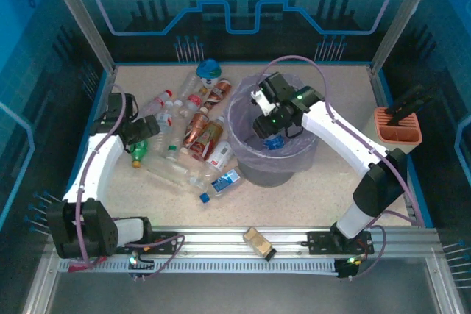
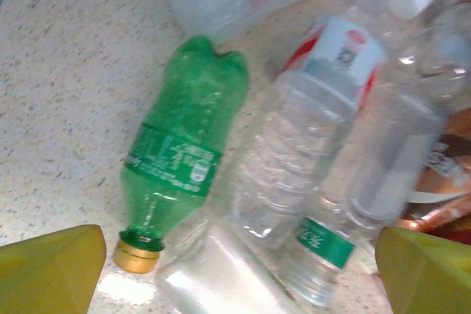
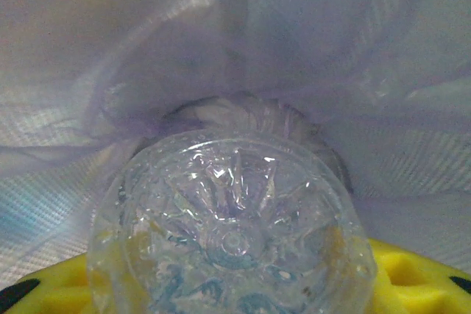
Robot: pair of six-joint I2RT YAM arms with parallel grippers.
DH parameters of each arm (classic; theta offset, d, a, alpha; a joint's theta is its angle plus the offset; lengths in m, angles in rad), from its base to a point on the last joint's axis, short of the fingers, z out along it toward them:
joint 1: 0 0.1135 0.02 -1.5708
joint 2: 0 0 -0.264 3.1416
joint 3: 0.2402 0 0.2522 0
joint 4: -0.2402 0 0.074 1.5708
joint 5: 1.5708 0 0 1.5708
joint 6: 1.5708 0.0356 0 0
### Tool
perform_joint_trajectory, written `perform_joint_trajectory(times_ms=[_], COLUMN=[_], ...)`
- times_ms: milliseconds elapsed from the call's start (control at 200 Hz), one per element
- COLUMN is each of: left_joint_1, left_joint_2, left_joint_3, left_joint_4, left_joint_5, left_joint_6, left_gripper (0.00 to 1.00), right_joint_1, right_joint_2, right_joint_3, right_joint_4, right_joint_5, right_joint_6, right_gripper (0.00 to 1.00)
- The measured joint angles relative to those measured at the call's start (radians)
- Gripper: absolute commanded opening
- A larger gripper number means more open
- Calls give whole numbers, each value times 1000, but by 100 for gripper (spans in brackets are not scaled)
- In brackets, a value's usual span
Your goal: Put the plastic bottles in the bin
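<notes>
Right fingers [image 3: 423, 281]: clenched on clear bottle [image 3: 232, 233], base toward lens, down inside bin [image 1: 276, 173] against lavender liner [image 3: 294, 49].
Left fingers [image 2: 51, 266]: spread wide, empty, poised over green bottle [image 2: 184, 145] and clear bottles [image 2: 294, 174] lying on speckled tabletop [image 2: 59, 71], left of bin; brown-copper bottles [image 1: 197, 130] alongside.

Matt, speckled, stone-like bench [image 2: 59, 71]. Glossy translucent plastic of green bottle [image 2: 188, 115], with smooth gold cap [image 2: 137, 255]. Ribbed, shiny plastic of clear bottles [image 2: 294, 174]. Thin, crinkled, faintly sheeny lavender film of bin liner [image 3: 235, 49]. Moulded glossy base of clear bottle [image 3: 232, 233].
</notes>
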Motion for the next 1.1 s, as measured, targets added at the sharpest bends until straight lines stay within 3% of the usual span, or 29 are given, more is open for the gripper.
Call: perform_joint_trajectory(times_ms=[80,185,515,841,1101], left_joint_1=[23,40,97,138,138], left_joint_2=[25,63,164,246,297], left_joint_3=[-7,-7,-8,-18,-26], left_joint_4=[3,10,29,53,64], left_joint_5=[-1,-2,-2,48,58], left_joint_6=[7,29,52,51,38], left_gripper=[96,98,90,86,77], right_joint_1=[0,0,-5,-23,-43], right_joint_2=[-3,-3,-77,-257,-349], right_joint_3=[-100,-195,-230,-162,-62], right_joint_4=[87,164,262,224,239], right_joint_5=[-3,-8,-28,-78,-152], right_joint_6=[8,20,56,97,166], right_gripper=[43,56,87,91,94])
